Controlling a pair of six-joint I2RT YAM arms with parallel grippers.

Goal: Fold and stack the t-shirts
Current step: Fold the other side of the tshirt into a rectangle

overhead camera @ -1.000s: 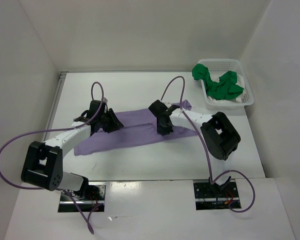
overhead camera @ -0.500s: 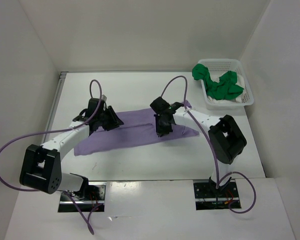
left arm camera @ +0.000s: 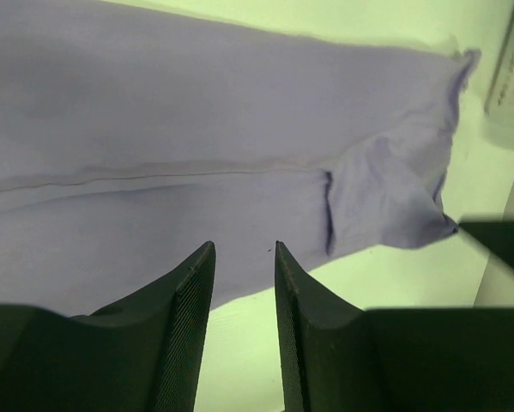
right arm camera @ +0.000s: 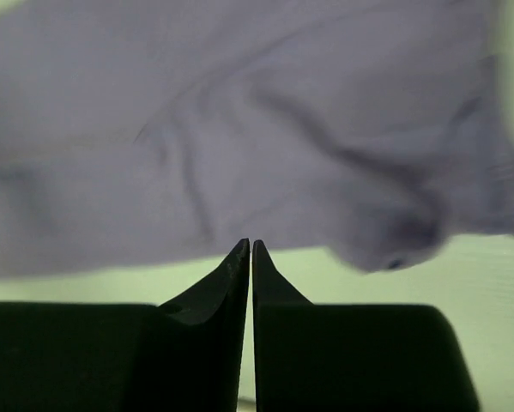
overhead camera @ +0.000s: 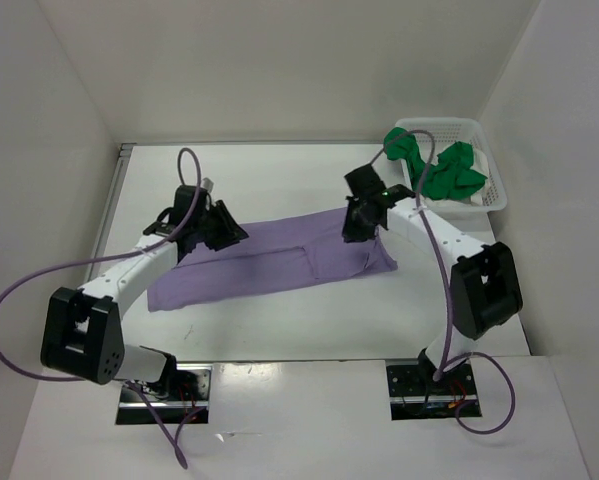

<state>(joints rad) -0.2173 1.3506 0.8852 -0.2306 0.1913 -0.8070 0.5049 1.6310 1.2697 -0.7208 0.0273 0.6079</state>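
and here, looking down on the lavender t-shirt (overhead camera: 269, 262), spread long and flat across the middle of the surface (overhead camera: 279, 180), slanting from near left up to far right, with one panel folded over at its middle and a sleeve bunched at the right end. over at the shirt's left far edge, spotting the left pincer (overhead camera: 224, 232): from its own camera, left pincer (left arm camera: 244, 249) with fingers apart, a clear gap between them, nothing in it, well above the shirt's edge and the bare surface beside it. switching right, finding the right pincer (overhead camera: 357, 228) above the shirt's far right corner; close up, right pincer (right arm camera: 250, 249) with tips pressed together, no cloth seen between them, wrinkled lavender fabric beyond. and off in the far right corner, catching the green t-shirt (overhead camera: 449, 172) crumpled in the white mesh basket (overhead camera: 459, 125), spilling over its left rim, well apart from the lavender one.
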